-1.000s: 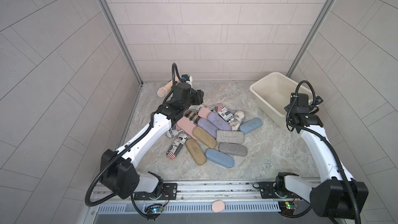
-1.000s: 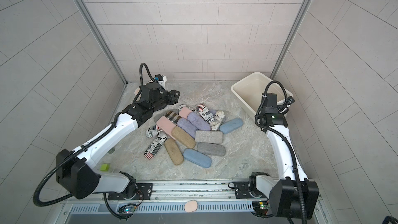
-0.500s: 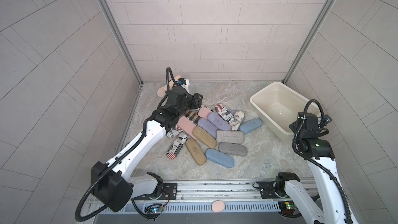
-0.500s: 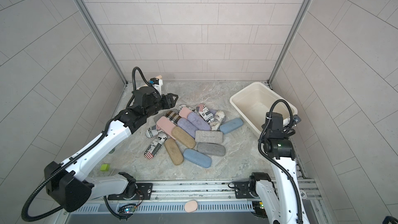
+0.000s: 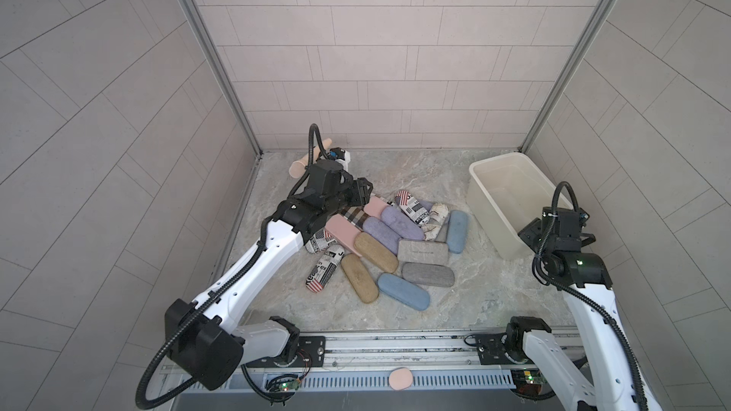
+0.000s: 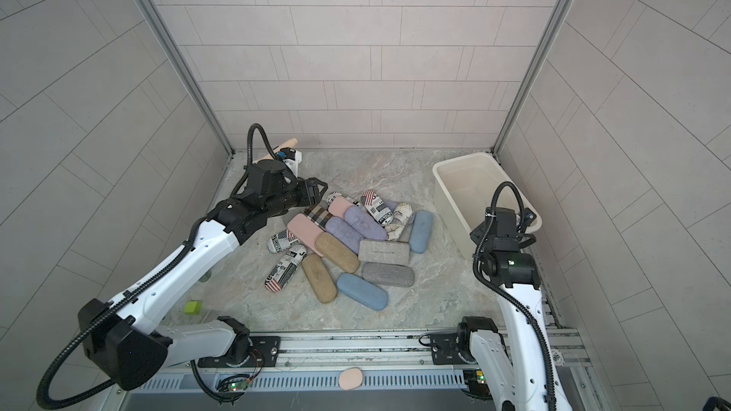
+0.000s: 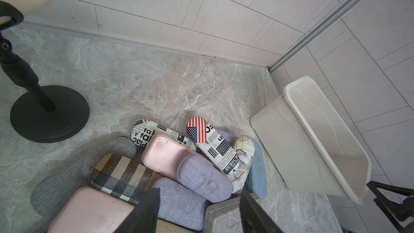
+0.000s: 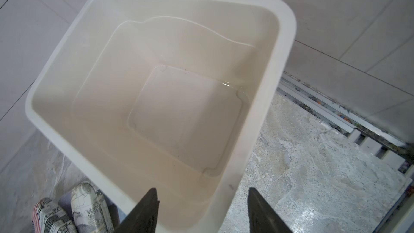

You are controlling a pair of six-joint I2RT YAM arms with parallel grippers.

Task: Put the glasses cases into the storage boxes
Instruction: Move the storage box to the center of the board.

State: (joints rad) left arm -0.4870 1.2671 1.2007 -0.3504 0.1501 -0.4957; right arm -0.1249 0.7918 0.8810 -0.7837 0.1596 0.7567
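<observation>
I see my left gripper (image 7: 199, 191) over the glasses cases (image 5: 387, 239) heaped mid-frame in both top views, fingers well apart, gripping nothing; right gripper (image 8: 202, 188) is spread too, holding nothing, above the storage box (image 5: 488, 223) at centre right

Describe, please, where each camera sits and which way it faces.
Top views: high above the front rail, looking down on the left arm, right arm, glasses cases and tub.
Left wrist: on the left arm, facing cases and tub; the left gripper shows.
Right wrist: over the tub, looking in; the right gripper shows.
Shared: all show the tub.
</observation>
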